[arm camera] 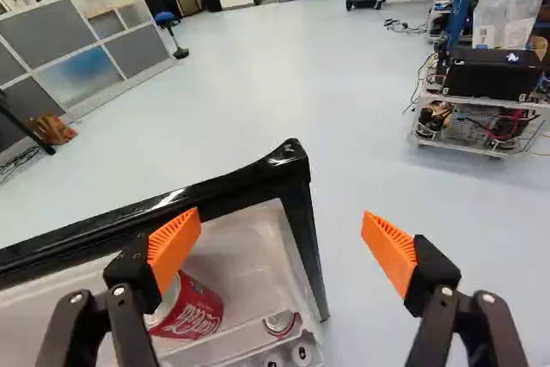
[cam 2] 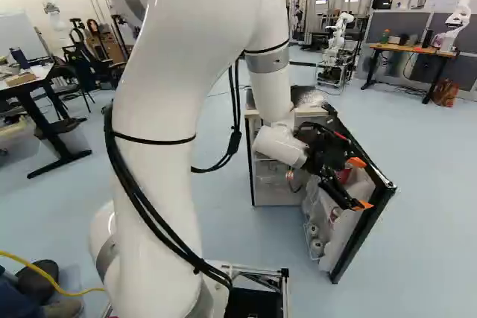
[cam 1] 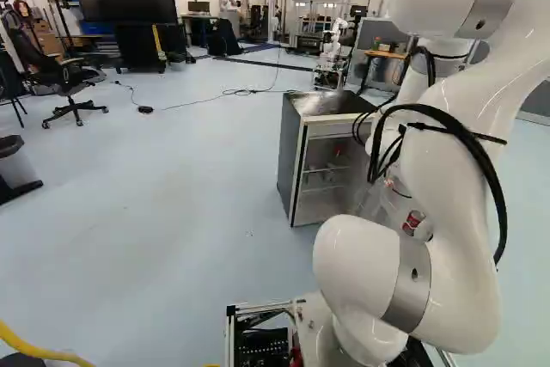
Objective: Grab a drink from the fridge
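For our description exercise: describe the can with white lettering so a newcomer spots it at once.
Find the dark-sided fridge ahead, then its open, black-edged door. In that door's white shelf sits a red soda can, near one orange pad. White lettering on its side sets it apart from the neighbouring can, which shows mainly its silvery end.

Fridge door's (arm camera: 245, 188) open, and its white shelf (arm camera: 222, 344) has 1 red can (arm camera: 194, 312) on it, plus 1 more can (arm camera: 279, 324) near the door's corner, only the top visible. 2 white caps (arm camera: 302, 353) poke up just beside that one.
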### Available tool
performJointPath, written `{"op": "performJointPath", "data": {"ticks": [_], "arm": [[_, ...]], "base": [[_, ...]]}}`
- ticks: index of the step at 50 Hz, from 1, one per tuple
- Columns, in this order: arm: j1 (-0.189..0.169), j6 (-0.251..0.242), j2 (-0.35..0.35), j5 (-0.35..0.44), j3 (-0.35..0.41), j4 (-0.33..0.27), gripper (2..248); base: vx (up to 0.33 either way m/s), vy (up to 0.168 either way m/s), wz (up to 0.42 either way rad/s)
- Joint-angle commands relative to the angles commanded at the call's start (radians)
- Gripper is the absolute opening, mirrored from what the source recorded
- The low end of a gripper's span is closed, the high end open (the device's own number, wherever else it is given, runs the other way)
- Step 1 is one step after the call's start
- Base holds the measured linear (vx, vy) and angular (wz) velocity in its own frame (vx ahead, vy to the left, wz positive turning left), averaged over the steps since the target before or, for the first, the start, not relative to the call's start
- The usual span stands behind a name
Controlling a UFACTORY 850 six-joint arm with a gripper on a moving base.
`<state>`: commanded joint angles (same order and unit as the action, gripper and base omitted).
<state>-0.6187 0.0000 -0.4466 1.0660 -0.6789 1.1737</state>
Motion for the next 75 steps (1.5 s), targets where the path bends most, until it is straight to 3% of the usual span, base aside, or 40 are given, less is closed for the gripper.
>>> {"op": "performJointPath", "data": {"ticks": [17,32,75], "arm": [[-0.039,0.000,-0.042,0.000,-0.062,0.000,247],[-0.028,0.000,-0.004,0.000,-0.005,-0.018,247],[0.033,0.000,0.199,0.000,0.268,-0.449,247]], "base": [[0.000,0.000,0.000],[0.000,0.000,0.000],[0.000,0.000,0.000]]}}
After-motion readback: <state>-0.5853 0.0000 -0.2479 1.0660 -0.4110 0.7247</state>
